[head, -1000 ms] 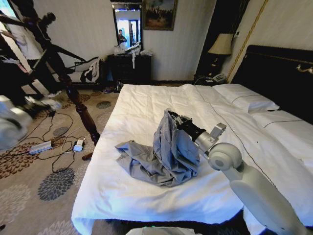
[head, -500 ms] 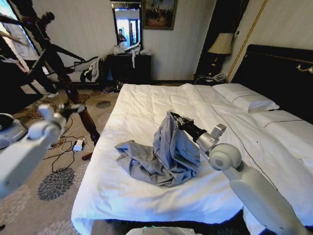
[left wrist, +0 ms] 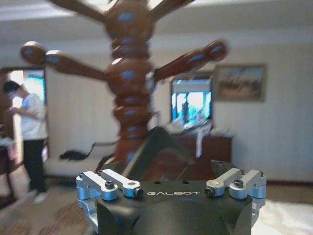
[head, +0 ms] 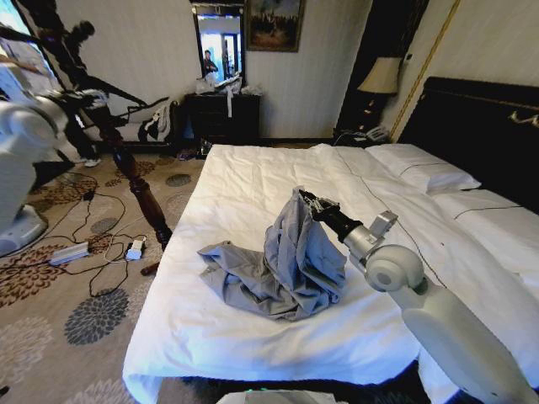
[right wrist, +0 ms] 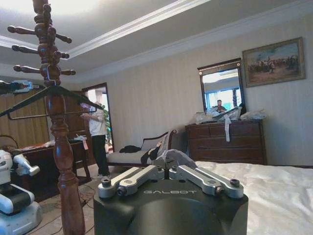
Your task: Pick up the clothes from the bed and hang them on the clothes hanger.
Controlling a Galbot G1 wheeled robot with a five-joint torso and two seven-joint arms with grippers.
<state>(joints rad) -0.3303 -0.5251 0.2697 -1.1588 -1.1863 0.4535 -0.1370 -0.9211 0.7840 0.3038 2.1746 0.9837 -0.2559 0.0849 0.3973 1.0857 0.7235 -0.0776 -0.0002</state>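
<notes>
The white bed [head: 253, 328] carries the crumpled grey-blue clothes [head: 278, 269] and pillows [head: 421, 172]

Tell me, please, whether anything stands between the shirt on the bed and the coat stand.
Nothing visible does. The right gripper holds the shirt bunched on the bed; only open sheet and bare floor with cables lie towards the coat stand.

A dark wooden dresser [head: 223, 118] stood against the far striped wall, with a mirror [head: 220, 44] above it and a framed painting [head: 274, 23] just beside that. A bedside lamp [head: 381, 77] with a pale shade stood in the corner. White cables and a power strip [head: 69, 252] lay on the floral carpet [head: 93, 316].
</notes>
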